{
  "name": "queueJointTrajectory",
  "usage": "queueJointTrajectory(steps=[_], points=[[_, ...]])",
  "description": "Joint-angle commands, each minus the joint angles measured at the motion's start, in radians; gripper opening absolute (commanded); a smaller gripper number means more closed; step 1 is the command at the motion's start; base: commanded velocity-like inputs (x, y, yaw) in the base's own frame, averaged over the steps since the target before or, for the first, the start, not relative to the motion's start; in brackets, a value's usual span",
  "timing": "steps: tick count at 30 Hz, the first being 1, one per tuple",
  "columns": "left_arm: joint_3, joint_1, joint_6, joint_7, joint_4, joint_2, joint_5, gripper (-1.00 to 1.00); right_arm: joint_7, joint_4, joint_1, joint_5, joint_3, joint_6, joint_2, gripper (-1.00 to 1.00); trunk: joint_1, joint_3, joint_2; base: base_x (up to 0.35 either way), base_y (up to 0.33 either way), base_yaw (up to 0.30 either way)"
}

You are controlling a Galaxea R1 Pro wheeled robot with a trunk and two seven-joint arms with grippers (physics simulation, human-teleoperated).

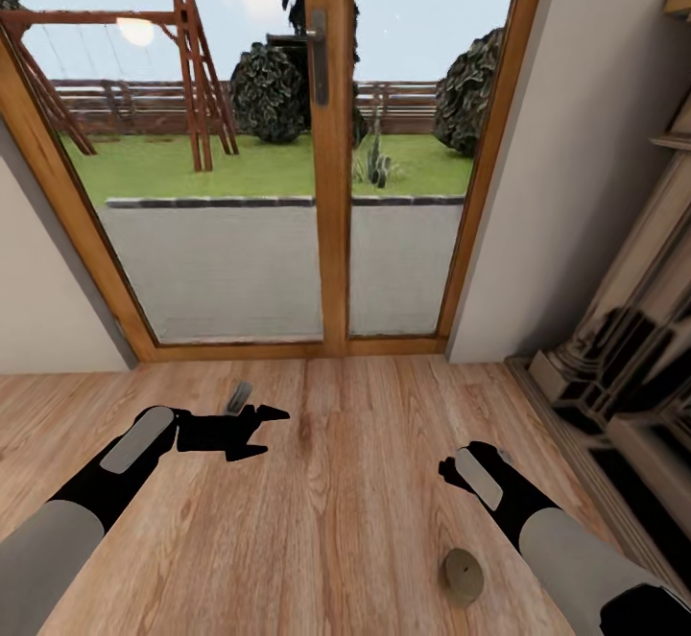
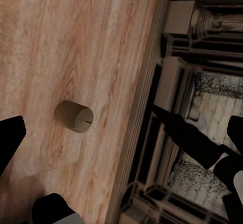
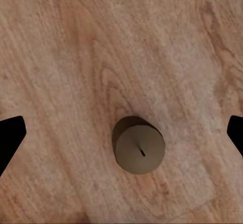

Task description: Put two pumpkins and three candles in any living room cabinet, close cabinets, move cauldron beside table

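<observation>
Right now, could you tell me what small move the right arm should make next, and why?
Probably lower the right tool straight down over the candle. The candle stands upright on the wood floor, wick up, between the open fingertips, with nothing gripped yet.

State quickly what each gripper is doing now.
Left gripper: open, empty.
Right gripper: open, empty, above the stubby tan wax candle on the floor.
</observation>
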Motion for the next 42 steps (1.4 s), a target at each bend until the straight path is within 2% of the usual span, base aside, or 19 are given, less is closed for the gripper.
queueJointTrajectory(steps=[1,5,7,9,13,18,35,42], points=[[-0.002,-0.001,0.000,0.010,-0.001,0.001,0.011,1.00,0.000,-0.002,-0.001,-0.008,0.008,0.003,-0.001,1.00,0.004,-0.004,-0.008,0.000,0.000,0.000],[-0.001,0.000,0.001,-0.006,-0.001,0.002,0.013,1.00,0.013,-0.003,-0.001,-0.008,0.008,0.008,-0.004,1.00,0.019,-0.017,-0.036,0.000,0.000,0.000],[-0.002,0.000,0.002,-0.054,0.002,0.005,0.013,1.00,0.016,-0.002,-0.001,-0.010,0.005,0.010,-0.006,1.00,0.027,-0.023,-0.050,0.000,0.000,0.000],[-0.005,0.000,0.002,-0.128,0.008,0.010,0.008,1.00,0.021,-0.001,-0.001,-0.012,0.003,0.012,-0.009,1.00,0.034,-0.029,-0.064,0.000,0.000,0.000],[-0.024,0.000,0.002,-0.168,0.007,0.012,0.005,1.00,0.024,-0.002,-0.001,-0.010,0.002,0.013,-0.016,1.00,0.050,-0.042,-0.092,0.000,0.000,0.000],[-0.051,0.000,0.002,-0.179,0.002,0.013,0.008,1.00,0.024,-0.003,-0.001,-0.009,0.005,0.013,-0.016,1.00,0.069,-0.057,-0.127,0.000,0.000,0.000],[-0.054,0.000,0.003,-0.180,0.000,0.015,0.009,1.00,0.024,-0.002,-0.001,-0.017,0.005,0.023,-0.017,1.00,0.134,-0.111,-0.246,0.000,0.000,0.000],[-0.055,0.000,0.003,-0.180,-0.002,0.015,0.009,1.00,0.024,-0.002,-0.001,-0.013,0.003,0.051,-0.016,1.00,0.138,-0.138,-0.248,0.000,0.000,0.000]])
